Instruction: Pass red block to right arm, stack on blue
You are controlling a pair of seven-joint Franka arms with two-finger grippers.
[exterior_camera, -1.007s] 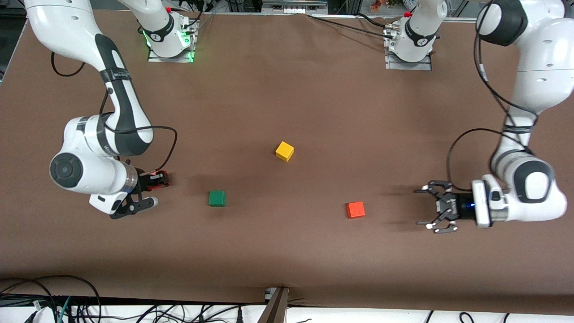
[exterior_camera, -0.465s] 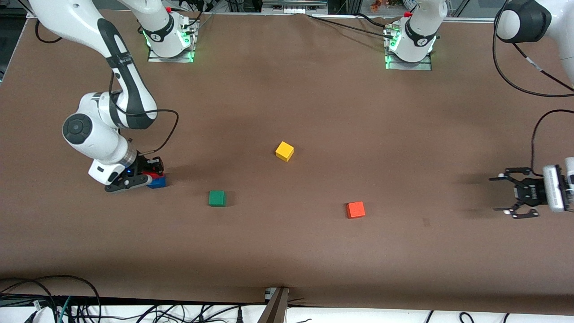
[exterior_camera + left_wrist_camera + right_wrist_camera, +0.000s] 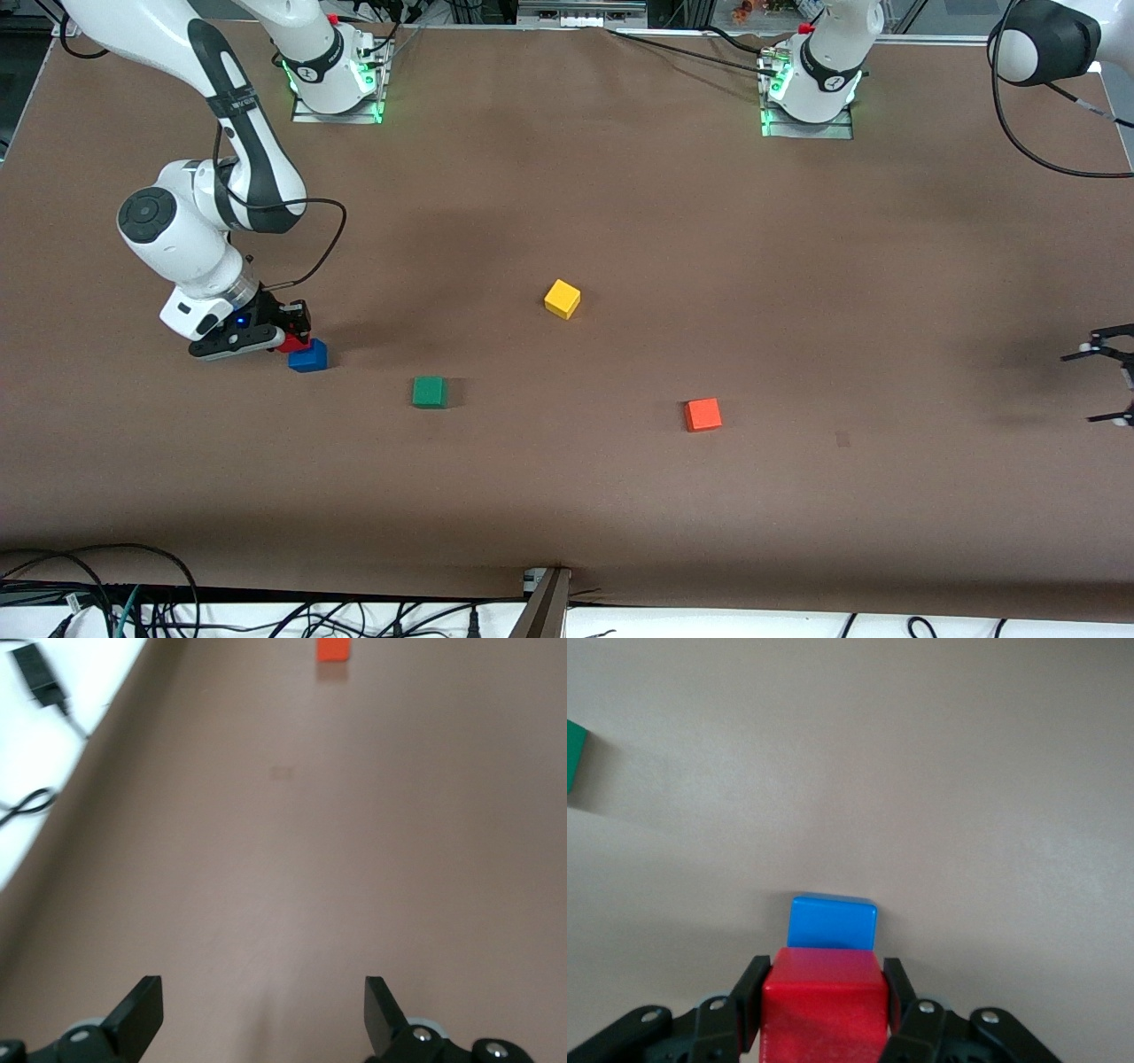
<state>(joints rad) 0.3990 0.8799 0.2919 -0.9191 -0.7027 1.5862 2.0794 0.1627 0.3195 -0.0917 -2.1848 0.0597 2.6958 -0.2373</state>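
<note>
Nearest, at five o'clock on the counter: orange cube; at seven, green cube. Both idle.

At three o'clock, pulled back to the edge within the last second: left tool, spread wide, empty, still moving away.

At nine o'clock: right tool, lowered meanwhile, clamped tight on the red block, hovering just off-centre over the blue cube. Means handover done, release onto blue pending.

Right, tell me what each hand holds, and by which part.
The right hand grips the red block by two opposite side faces, over the blue block. The left hand is open and holds nothing.
</note>
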